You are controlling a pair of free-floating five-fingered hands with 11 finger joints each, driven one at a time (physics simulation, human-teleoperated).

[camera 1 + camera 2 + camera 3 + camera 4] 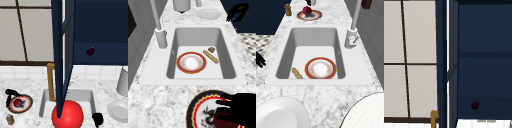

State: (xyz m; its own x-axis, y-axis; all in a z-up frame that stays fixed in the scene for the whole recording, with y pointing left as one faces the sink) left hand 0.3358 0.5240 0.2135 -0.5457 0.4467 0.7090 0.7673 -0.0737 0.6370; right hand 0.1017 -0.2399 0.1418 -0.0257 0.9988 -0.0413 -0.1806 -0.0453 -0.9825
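Over at the lower left of the front view, the left hand (10, 95) hovered over the rim of a patterned plate (28, 105) that lay on the marble tabletop (30, 85), left of the sink. A dark red fruit (18, 102) sat on that plate. In the left side view the same hand (240, 107) filled the lower right corner, its fingers (224, 102) stretched out straight over the plate's edge and curled round nothing. A small brown jar (10, 119) stood just below the plate, near the bottom left corner.

The right hand (98, 119) hung at the lower right of the sink (45, 100), at its front edge; I could not tell how its fingers were set. A white plate (118, 111) lay on the tabletop to its right, with a pale canister (123, 82) behind that.

Down in the basin, the right side view showed a red-rimmed plate (320, 68) lying flat, with a tan stick-shaped thing (297, 73) just to its left. The faucet (352, 37) stood at the basin's right.

A large red ball (71, 115) covered the bottom centre of the front view, partly behind an open dark blue cabinet door (61, 50). On the cabinet shelf sat a small dark purple fruit (90, 51).
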